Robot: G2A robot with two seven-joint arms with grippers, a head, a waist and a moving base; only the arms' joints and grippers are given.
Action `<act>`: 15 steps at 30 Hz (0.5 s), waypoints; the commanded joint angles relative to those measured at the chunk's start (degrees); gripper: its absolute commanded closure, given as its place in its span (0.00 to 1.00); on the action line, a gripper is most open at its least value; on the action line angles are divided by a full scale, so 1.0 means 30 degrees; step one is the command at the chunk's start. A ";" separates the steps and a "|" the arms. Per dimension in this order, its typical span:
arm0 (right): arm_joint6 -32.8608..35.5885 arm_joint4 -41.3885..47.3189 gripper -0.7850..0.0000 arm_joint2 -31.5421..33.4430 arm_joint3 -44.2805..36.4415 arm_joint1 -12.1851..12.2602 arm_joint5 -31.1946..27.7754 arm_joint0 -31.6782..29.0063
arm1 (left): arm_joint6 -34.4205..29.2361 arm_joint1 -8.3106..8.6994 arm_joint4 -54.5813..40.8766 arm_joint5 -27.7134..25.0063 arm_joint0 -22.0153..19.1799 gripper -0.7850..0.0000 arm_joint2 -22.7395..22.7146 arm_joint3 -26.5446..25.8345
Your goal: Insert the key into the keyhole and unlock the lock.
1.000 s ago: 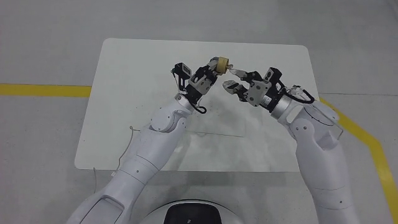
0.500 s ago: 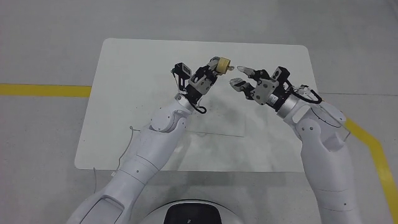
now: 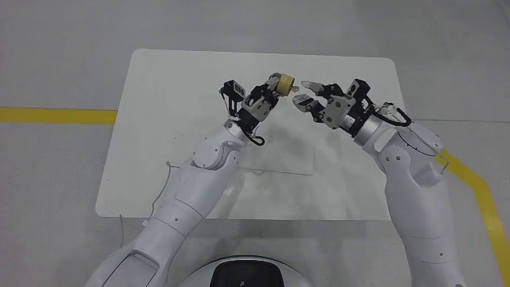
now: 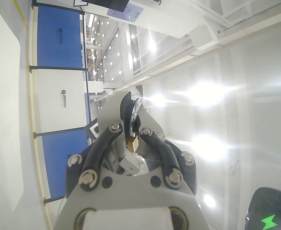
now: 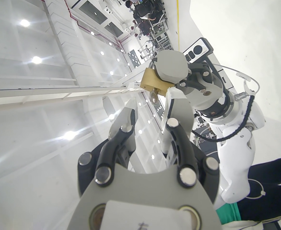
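A brass lock (image 3: 281, 84) is held up over the white table (image 3: 175, 127) with my left gripper (image 3: 273, 90) shut on it. In the left wrist view its silver shackle (image 4: 136, 108) shows between the closed fingers (image 4: 111, 118). A small silver key (image 5: 154, 96) sticks out of the lock's (image 5: 152, 82) underside. My right gripper (image 5: 152, 99) is open, and the key's head lies just ahead of its two fingertips without touching them. In the top view the right gripper (image 3: 304, 93) sits just right of the lock, level with it.
Both arms hover above the table's far middle. The table's right edge (image 3: 401, 100) runs close behind the right wrist. Yellow floor lines (image 3: 56, 115) flank the table on both sides.
The right gripper pulled back to the right away from the lock, then came in again slightly toward the key. The left arm and the lock stayed still.
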 commanded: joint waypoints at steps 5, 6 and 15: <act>-0.0253 0.0037 0.96 -0.0520 0.0410 -0.0006 0.0695 0.0568 | 0.0000 0.0000 0.0000 0.0000 0.0000 1.00 0.0000 0.0000; -0.0295 0.0259 1.00 -0.0588 0.0521 -0.0019 0.0887 0.0647 | 0.0000 0.0000 0.0000 0.0000 0.0000 1.00 0.0000 0.0000; -0.1414 0.2995 1.00 -0.0575 0.1324 -0.0153 0.2347 0.1091 | 0.0000 0.0000 0.0000 0.0000 0.0000 1.00 0.0000 0.0000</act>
